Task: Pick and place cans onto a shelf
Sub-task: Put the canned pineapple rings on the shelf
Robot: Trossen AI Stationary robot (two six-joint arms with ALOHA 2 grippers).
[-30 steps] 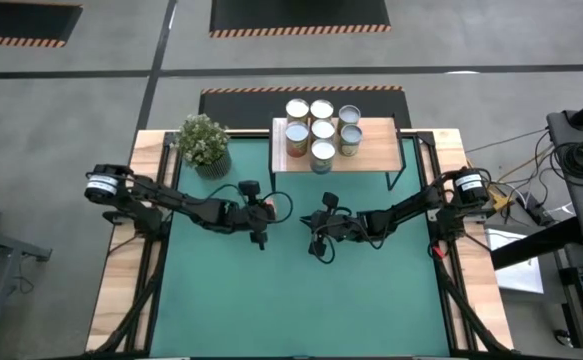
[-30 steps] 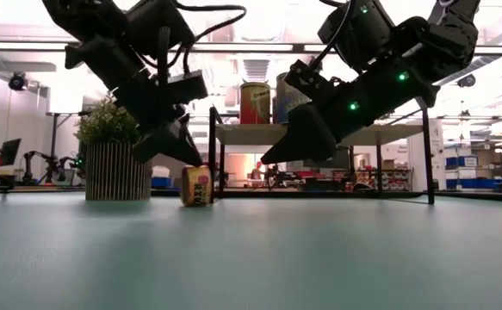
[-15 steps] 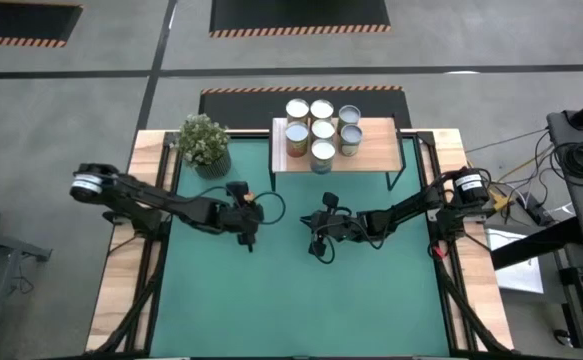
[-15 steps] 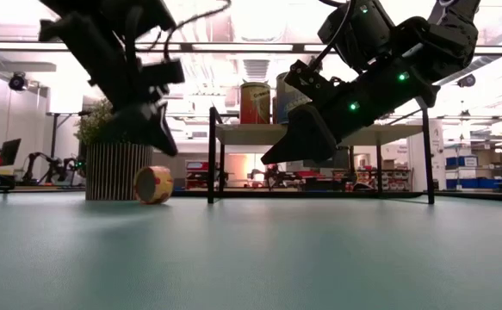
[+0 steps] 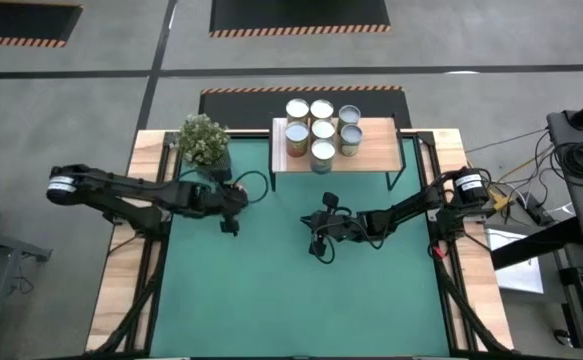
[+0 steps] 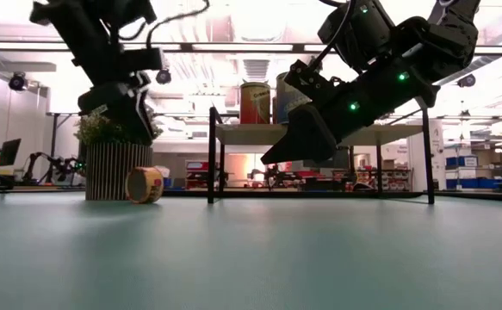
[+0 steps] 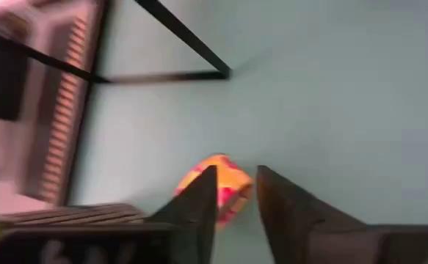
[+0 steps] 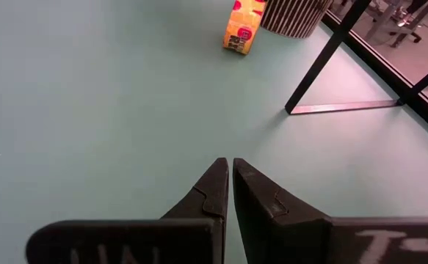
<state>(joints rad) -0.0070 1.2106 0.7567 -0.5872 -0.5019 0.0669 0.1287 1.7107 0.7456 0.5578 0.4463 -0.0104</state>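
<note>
Several cans (image 5: 317,126) stand on the light wooden shelf (image 5: 376,150) at the table's far edge. One orange can (image 6: 145,184) lies on its side on the green mat beside the plant pot; it also shows in the right wrist view (image 8: 241,26). My left gripper (image 5: 229,227) hangs above this can (image 7: 215,188), fingers a little apart, touching nothing. My right gripper (image 5: 318,250) is shut and empty over the middle of the mat, and shows in its wrist view (image 8: 230,163).
A potted plant (image 5: 204,143) in a ribbed pot (image 6: 110,170) stands at the far left, close to the fallen can. The shelf's thin black legs (image 6: 212,155) stand on the mat to the right of the can. Bare green mat (image 5: 301,310) lies toward the near edge.
The orange can, which stood upright near the shelf's left leg, has fallen on its side and rolled toward the table's left edge, up to the plant pot. My left gripper has gone toward the left edge after it, staying above it.
</note>
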